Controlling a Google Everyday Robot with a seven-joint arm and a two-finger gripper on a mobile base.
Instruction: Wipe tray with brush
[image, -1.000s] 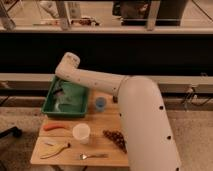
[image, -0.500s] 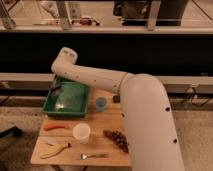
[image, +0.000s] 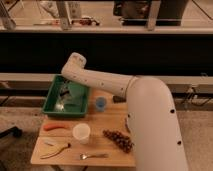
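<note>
— Looking for the gripper: it is up over the green tray, below the white arm. Can you see how its fingers stand?

— No, I cannot tell; it is only a dark shape over the tray floor. The brush cannot be told apart from that shape either.

— And the tray itself?

— At the back left of the wooden table, its right end partly hidden by the arm.

— Around it?

— A blue cup just beside its right side. In front, an orange carrot, a white cup, pliers, a fork, dark grapes. The arm's bulky lower part covers the table's right edge.
</note>
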